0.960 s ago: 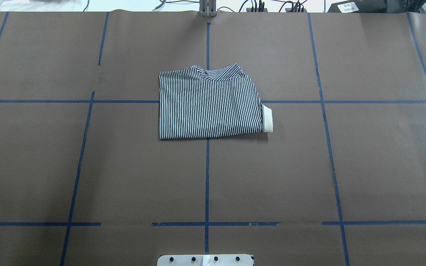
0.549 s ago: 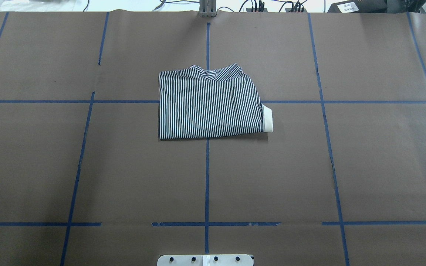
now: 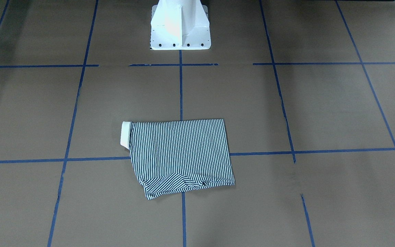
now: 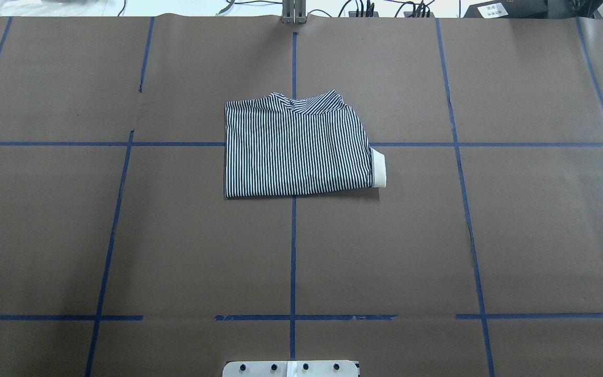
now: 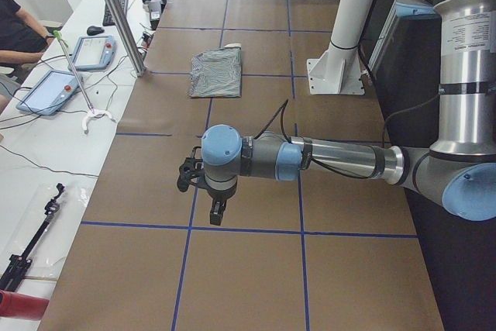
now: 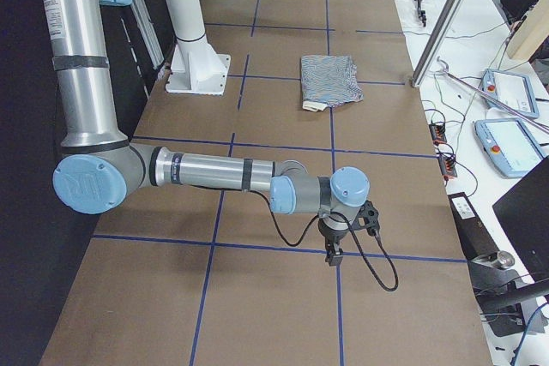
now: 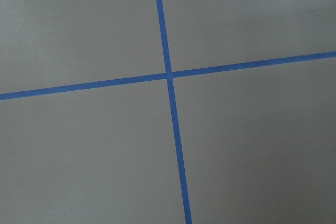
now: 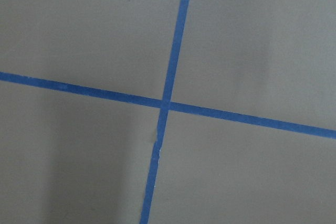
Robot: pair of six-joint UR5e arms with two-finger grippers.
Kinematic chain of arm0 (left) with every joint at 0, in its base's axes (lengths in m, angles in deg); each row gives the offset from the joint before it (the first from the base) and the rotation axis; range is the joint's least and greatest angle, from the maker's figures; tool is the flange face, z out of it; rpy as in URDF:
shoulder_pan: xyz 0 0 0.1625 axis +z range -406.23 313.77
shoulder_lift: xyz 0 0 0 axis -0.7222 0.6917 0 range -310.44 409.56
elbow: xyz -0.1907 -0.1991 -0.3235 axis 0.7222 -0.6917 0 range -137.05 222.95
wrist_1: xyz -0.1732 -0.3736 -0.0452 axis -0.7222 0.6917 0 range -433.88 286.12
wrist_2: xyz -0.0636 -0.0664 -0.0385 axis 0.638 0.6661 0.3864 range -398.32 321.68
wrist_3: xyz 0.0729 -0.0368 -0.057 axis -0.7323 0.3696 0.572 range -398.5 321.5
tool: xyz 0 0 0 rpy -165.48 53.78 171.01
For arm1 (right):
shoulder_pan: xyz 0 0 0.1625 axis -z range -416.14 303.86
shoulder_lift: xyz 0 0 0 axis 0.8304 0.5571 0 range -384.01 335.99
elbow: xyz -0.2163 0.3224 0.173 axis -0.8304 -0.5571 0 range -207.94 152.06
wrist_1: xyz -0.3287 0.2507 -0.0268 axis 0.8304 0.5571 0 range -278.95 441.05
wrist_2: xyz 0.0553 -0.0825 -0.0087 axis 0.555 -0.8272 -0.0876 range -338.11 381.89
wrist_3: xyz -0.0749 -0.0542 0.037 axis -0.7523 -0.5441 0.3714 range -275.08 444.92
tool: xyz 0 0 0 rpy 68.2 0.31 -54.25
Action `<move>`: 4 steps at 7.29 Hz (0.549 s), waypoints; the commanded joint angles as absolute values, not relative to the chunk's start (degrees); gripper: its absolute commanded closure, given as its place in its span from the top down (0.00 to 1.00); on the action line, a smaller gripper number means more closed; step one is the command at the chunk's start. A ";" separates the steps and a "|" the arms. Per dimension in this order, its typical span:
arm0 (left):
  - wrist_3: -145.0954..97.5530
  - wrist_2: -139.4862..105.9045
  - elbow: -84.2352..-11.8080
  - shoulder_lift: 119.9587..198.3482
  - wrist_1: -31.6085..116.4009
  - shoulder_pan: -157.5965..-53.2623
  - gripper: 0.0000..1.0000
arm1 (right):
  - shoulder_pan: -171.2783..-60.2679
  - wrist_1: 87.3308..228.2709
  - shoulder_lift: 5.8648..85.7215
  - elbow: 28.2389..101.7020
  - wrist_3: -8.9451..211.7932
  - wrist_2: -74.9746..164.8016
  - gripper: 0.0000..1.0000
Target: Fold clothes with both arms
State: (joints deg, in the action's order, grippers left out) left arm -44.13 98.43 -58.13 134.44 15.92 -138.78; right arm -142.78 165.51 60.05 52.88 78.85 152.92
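On the brown-papered table [image 4: 490,235], the left arm [image 5: 341,162] and right arm [image 6: 206,171] reach over opposite ends — the folded striped polo shirt [image 4: 296,152] lies mid-table, well apart from the 2. Left gripper [image 5: 218,212], right gripper [image 6: 331,255] — spread or pressed, cannot tell.

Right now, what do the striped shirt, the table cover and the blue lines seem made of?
Striped shirt: soft matte cloth; it folds and wrinkles.
Table cover: probably brown paper, matte; its far edge ripples.
Blue lines: likely tape; strips show gaps and offsets.
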 commanded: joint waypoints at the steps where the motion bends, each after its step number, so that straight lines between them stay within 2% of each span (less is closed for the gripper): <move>1: -44.04 98.35 -57.69 135.42 16.29 -138.78 1.00 | -142.89 164.73 59.92 55.80 81.03 151.71 1.00; 2: -44.04 98.35 -57.69 135.52 16.29 -138.78 1.00 | -142.89 164.99 60.79 59.56 87.23 151.71 1.00; 4: -43.95 98.35 -57.77 136.82 16.12 -138.78 1.00 | -142.89 164.73 61.85 60.48 90.99 151.88 1.00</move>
